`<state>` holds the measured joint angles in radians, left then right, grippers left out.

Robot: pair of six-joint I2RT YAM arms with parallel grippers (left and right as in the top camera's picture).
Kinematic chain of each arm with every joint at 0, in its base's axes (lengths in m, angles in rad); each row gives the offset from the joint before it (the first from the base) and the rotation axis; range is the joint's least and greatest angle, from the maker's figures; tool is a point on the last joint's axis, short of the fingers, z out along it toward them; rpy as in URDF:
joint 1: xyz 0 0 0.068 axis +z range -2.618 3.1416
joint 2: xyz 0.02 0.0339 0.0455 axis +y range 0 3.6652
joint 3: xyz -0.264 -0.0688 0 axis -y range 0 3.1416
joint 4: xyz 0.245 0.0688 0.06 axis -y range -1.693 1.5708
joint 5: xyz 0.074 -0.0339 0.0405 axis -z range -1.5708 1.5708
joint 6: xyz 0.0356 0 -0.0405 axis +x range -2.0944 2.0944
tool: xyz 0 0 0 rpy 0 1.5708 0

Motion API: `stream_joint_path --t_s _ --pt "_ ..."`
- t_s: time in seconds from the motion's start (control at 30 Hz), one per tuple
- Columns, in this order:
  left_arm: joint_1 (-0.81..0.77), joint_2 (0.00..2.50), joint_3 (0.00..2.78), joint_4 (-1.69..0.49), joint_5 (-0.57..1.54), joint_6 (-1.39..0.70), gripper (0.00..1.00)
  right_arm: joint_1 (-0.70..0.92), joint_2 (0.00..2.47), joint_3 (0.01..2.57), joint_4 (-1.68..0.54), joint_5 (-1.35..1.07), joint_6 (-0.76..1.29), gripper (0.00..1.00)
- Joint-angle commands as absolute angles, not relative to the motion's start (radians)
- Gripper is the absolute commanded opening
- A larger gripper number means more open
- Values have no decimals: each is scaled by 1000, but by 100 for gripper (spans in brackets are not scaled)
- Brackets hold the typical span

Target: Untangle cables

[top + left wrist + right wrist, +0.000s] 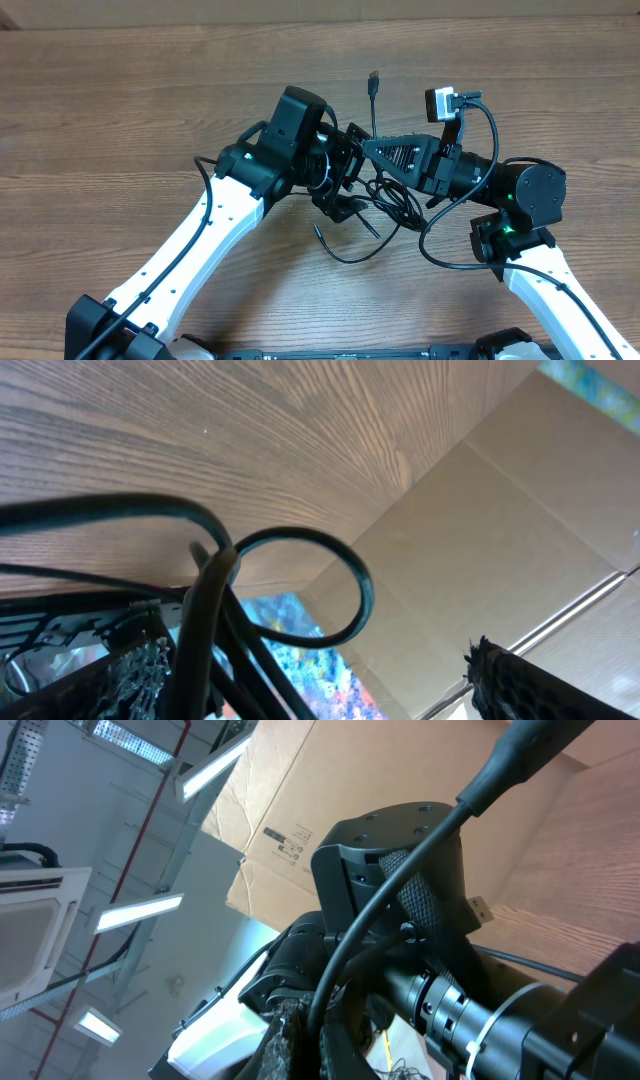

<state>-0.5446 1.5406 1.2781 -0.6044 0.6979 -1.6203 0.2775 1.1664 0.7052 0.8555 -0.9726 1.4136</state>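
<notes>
Several thin black cables (392, 203) hang tangled above the wooden table between the two arms. One strand runs up to a USB-like plug (373, 82); another ends at the front (320, 232). My left gripper (345, 182) is open at the tangle's left side. In the left wrist view the gripper (310, 675) has cable strands and a loop (356, 575) passing between its wide-apart fingers. My right gripper (370, 148) is shut on a cable above the tangle. In the right wrist view the gripper (322, 1042) clamps a strand (400, 890), with the left arm close behind.
The wooden table (120, 100) extends left, right and toward the front. A cardboard wall (300, 8) stands along the far edge. The right arm's own thicker wiring (492, 125) loops beside its wrist. The two grippers nearly touch.
</notes>
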Motion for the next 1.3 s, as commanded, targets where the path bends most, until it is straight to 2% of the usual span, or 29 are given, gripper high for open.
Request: stream_joint_path --t_s 0.0,0.1,0.13,0.2,0.33,0.4,0.57,0.87,0.97,1.03,1.1,1.2,1.27 --pt "-567 1544 1287 -600 737 -1600 100 281 1162 721 870 -970 1413 4" --pt "-573 1544 1287 -600 750 -1600 100 281 1162 721 870 -970 1413 4" --pt "-573 1544 1287 -599 753 -1600 96 281 1162 721 870 -970 1413 4" --pt "-573 1544 1287 -592 753 -1600 64 281 1162 721 870 -970 1413 4" --pt "-573 1544 1287 -592 752 -1601 18 281 1162 721 870 -970 1413 4" --pt "-573 1544 1287 -592 752 -1601 9 281 1162 721 870 -970 1413 4" --pt "-572 1544 1287 -593 752 -1601 4 281 1162 721 870 -970 1413 4" --pt "-542 1544 1287 -593 753 -1605 4 281 1162 721 869 -970 1413 4" --pt "-530 1544 1287 -593 757 -1605 5 280 1162 721 865 -970 1412 15" --pt "-527 1544 1287 -593 756 -1605 4 280 1162 721 863 -970 1406 18" --pt "-527 1544 1287 -592 756 -1605 4 280 1162 721 858 -966 1406 16" --pt "-527 1544 1287 -585 756 -1605 4 280 1163 721 858 -963 1406 4" --pt "-524 1544 1287 -586 756 -1605 4 280 1164 721 858 -963 1406 4"
